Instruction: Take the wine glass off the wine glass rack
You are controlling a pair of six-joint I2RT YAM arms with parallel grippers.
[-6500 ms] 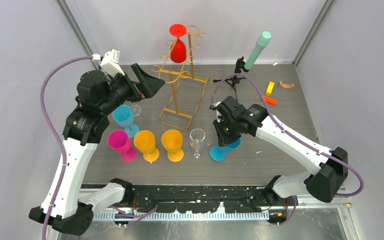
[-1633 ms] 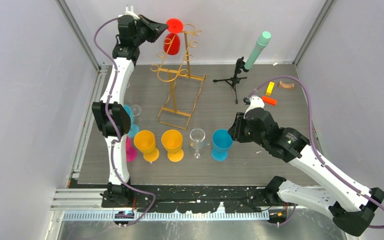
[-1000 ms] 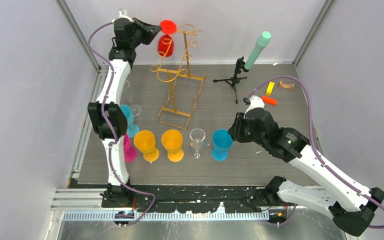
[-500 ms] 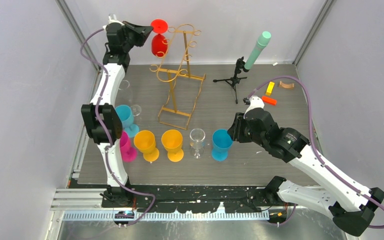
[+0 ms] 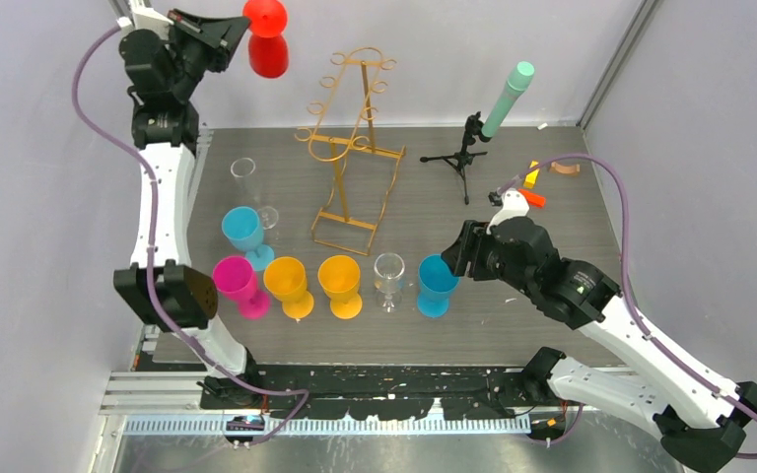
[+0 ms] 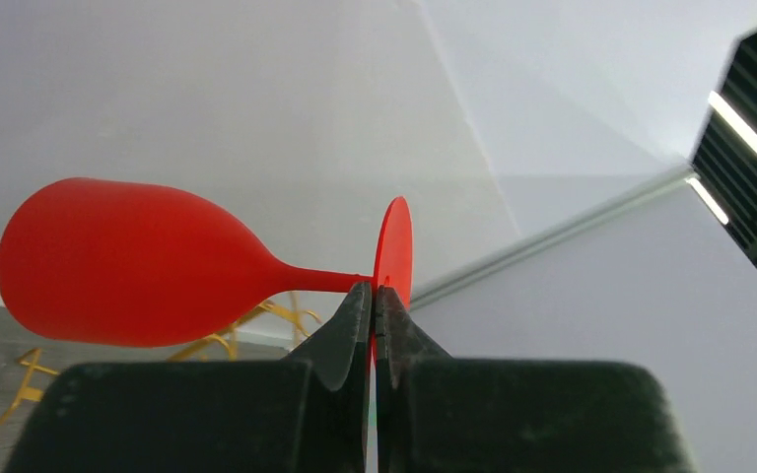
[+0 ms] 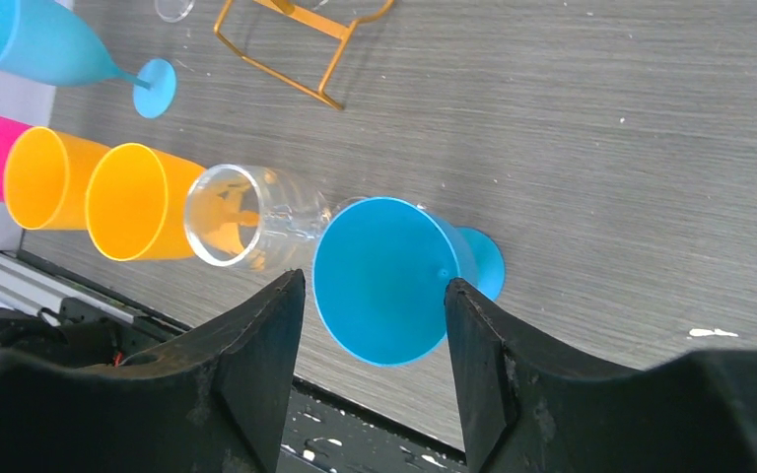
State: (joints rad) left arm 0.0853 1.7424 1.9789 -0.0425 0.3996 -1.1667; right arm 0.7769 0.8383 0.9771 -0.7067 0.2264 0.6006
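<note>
The red wine glass [image 5: 269,57] hangs upside down in the air, up and to the left of the gold wine glass rack [image 5: 347,148] and clear of its hooks. My left gripper [image 5: 240,26] is shut on the edge of the glass's round foot. In the left wrist view the left gripper [image 6: 375,292] pinches that foot, the red wine glass [image 6: 128,261] lies sideways, and part of the rack [image 6: 246,330] shows below it. My right gripper [image 7: 373,286] is open low over the table, and a blue glass [image 7: 384,276] shows between its fingers, untouched.
A row of glasses stands near the front: pink [image 5: 235,281], two orange [image 5: 289,284], clear [image 5: 388,276], blue [image 5: 436,286]. Another blue glass [image 5: 244,232] and a clear one [image 5: 244,172] stand behind. A black tripod with a green tube [image 5: 483,113] stands at the back right.
My left arm has lifted the red glass up and to the left, off the rack's hook and away from it. The right gripper's fingers have spread wider.
</note>
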